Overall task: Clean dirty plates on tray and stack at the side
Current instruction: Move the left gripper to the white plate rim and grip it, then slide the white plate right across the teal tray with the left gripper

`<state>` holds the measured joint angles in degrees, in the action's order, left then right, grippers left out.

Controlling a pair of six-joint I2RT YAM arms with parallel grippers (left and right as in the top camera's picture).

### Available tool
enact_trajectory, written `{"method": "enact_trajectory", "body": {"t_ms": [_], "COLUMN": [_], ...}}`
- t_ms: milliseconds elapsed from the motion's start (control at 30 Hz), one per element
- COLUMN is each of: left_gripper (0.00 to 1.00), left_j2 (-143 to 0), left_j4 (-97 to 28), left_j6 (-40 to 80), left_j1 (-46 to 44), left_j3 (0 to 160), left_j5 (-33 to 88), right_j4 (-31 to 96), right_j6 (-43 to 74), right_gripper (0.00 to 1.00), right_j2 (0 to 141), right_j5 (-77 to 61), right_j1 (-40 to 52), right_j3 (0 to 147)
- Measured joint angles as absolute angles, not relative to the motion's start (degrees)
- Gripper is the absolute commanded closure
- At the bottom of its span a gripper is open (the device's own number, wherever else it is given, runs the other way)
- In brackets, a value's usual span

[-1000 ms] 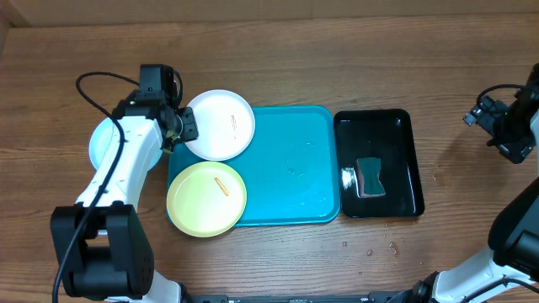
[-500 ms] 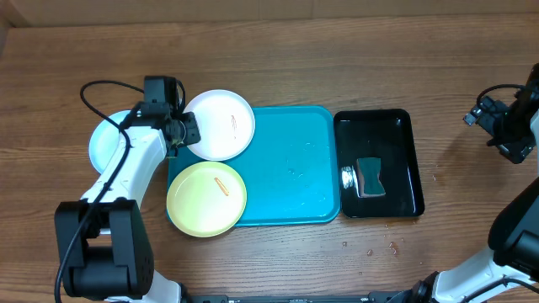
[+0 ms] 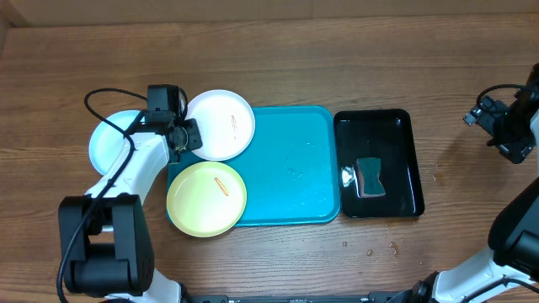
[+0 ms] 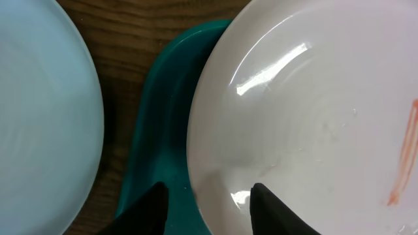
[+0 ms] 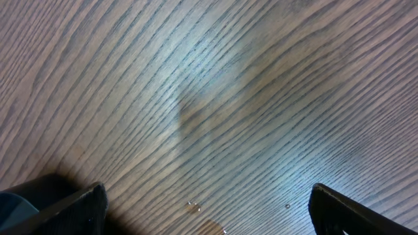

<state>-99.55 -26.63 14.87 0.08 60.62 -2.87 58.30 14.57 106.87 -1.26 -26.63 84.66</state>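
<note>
The white plate (image 3: 221, 124), with a thin orange smear, lies over the far left corner of the turquoise tray (image 3: 290, 168). A yellow-green plate (image 3: 206, 199), also smeared with orange, sits on the tray's near left corner. On the table to the left is a pale blue plate (image 3: 105, 145), partly under my left arm. My left gripper (image 3: 187, 139) is open at the white plate's (image 4: 313, 111) left rim. Its jaws straddle that rim, one finger over the tray (image 4: 163, 143) and one over the plate. My right gripper (image 3: 505, 139) stands wide open over bare wood at the far right.
A glossy black tray (image 3: 379, 126) right of the turquoise one holds a dark sponge (image 3: 369, 178). Water droplets (image 5: 193, 207) dot the wood under my right gripper (image 5: 206, 202). The left arm's cable loops above the pale blue plate (image 4: 39, 111).
My left gripper has come down a little at the white plate's left rim. The plates and the right arm have not moved.
</note>
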Motion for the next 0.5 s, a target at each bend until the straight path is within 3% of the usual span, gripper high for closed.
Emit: {"method": "enact_trajectory", "body": {"t_ms": [500], "left_gripper": [0.62], "left_j2": [-100.71], "left_j4": [-26.35], "left_j6": [14.87], "left_j1": [0.08], "left_j3": [60.6], "left_j5": [-2.87], "right_j4": [58.33], "right_j6": [14.57], "right_gripper": [0.0], "right_j2": [106.87], "right_j5": [-1.26], "right_j1": [-26.65], "right_j3": [84.66]}}
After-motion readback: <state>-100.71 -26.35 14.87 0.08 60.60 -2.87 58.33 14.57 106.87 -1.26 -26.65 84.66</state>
